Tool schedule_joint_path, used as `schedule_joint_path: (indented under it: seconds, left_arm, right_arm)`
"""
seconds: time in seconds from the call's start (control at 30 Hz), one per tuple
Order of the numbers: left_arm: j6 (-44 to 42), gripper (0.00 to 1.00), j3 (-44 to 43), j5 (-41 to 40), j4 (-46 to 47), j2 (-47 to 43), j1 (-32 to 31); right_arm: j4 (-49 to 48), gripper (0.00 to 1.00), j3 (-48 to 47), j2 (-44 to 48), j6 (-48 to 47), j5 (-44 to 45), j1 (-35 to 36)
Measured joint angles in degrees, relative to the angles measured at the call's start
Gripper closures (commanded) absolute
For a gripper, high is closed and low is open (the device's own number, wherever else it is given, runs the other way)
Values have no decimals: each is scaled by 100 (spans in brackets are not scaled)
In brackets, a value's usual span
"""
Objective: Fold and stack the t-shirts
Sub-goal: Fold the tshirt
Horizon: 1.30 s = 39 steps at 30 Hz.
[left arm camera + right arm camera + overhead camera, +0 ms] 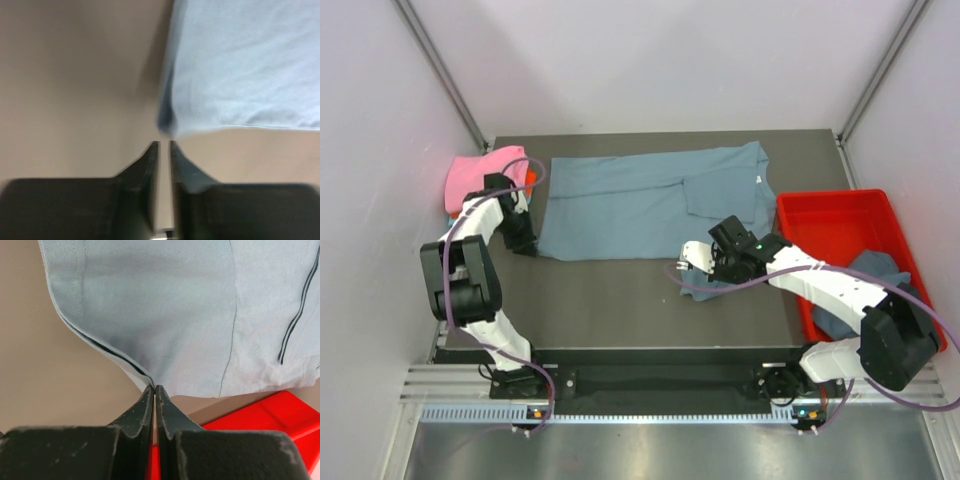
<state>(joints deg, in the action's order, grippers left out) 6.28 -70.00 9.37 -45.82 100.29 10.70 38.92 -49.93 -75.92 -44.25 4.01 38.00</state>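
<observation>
A slate blue-grey t-shirt point(640, 205) lies spread flat across the back of the table. My right gripper point(692, 262) is at its near right part and is shut on a fold of its hem, as the right wrist view point(155, 386) shows, with the cloth point(165, 315) rising from the tips. My left gripper point(525, 243) is at the shirt's near left corner. In the left wrist view point(163, 142) its jaws stand almost together with a thin gap and nothing between them. The shirt corner point(240, 65) lies just beyond the tips.
A pink shirt point(478, 176) with an orange one point(531, 180) under it is piled at the back left. A red tray point(840, 215) at the right edge holds more blue-grey shirts point(878, 268); it also shows in the right wrist view point(270, 420).
</observation>
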Motion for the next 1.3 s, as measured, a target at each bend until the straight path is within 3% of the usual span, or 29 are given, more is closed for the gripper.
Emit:
schedule_joint_path:
  seconds: [0.07, 0.2, 0.87, 0.93, 1.13, 1.3]
  left_arm:
    - [-44, 69, 26, -37, -20, -223, 0]
    - [-61, 66, 101, -105, -17, -413, 0]
    - [-20, 65, -225, -57, -28, 636, 0]
    - [-17, 68, -260, -37, -26, 638, 0]
    - [-7, 99, -282, -9, -26, 638, 0]
    - [-26, 100, -282, 39, -28, 638, 0]
  right_arm:
    - [-4, 100, 0, 0, 15, 0, 0]
    - [-31, 100, 0, 0, 39, -9, 0]
    - [-66, 100, 0, -118, 59, -24, -9]
    - [-79, 100, 0, -144, 59, -28, -20]
    - [-125, 100, 0, -162, 63, -42, -31]
    - [-166, 100, 0, -162, 85, -42, -31]
